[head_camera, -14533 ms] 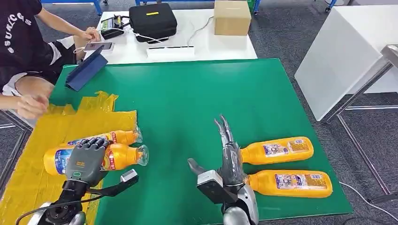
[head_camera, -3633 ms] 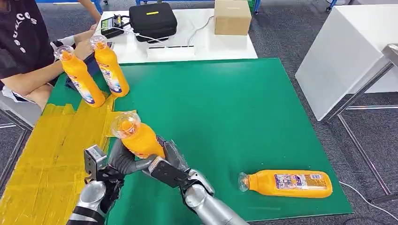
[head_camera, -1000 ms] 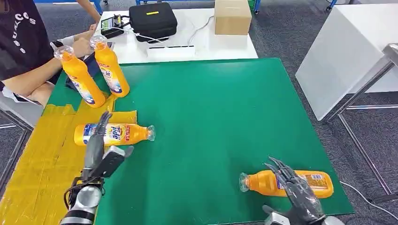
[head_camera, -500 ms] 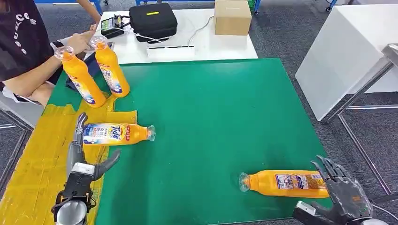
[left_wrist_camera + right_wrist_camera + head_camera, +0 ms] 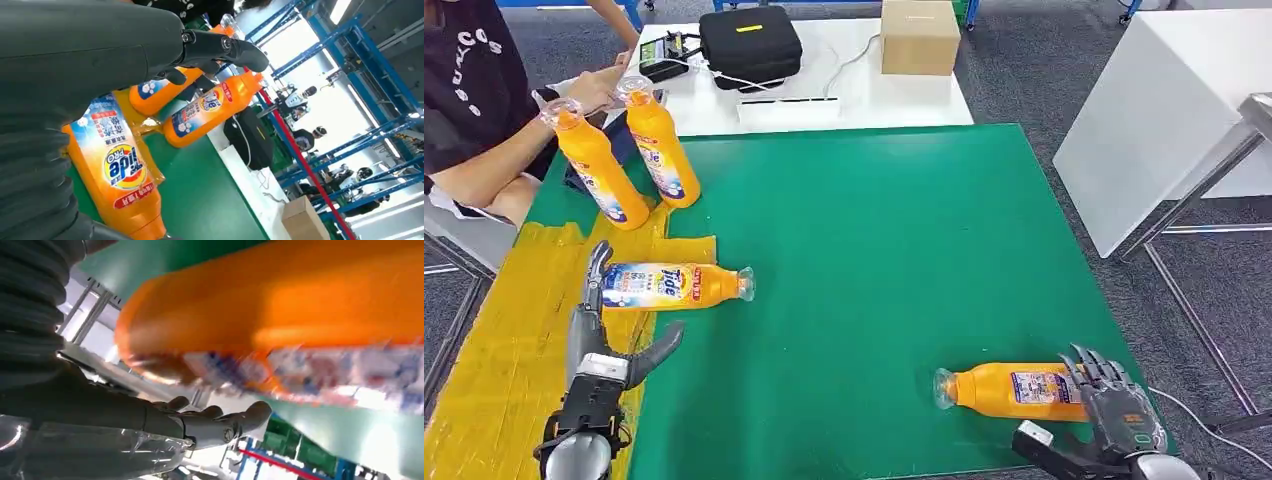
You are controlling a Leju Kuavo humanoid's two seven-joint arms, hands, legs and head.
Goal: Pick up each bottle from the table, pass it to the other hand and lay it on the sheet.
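The left hand point(image 5: 594, 325) is grey, with slim dark fingers and a thick grey thumb; a pale block sits at its wrist, above a silver forearm wrapped by a thin black cable. The right hand point(image 5: 1114, 405) has dark fingers, a grey back bearing small markings, and a white-tipped black block beside the wrist. Up close, each thumb base wears a grey ribbed cover, and a screw marks the index finger.

Head view high, facing down over green table point(image 5: 874, 250), wrist views close.
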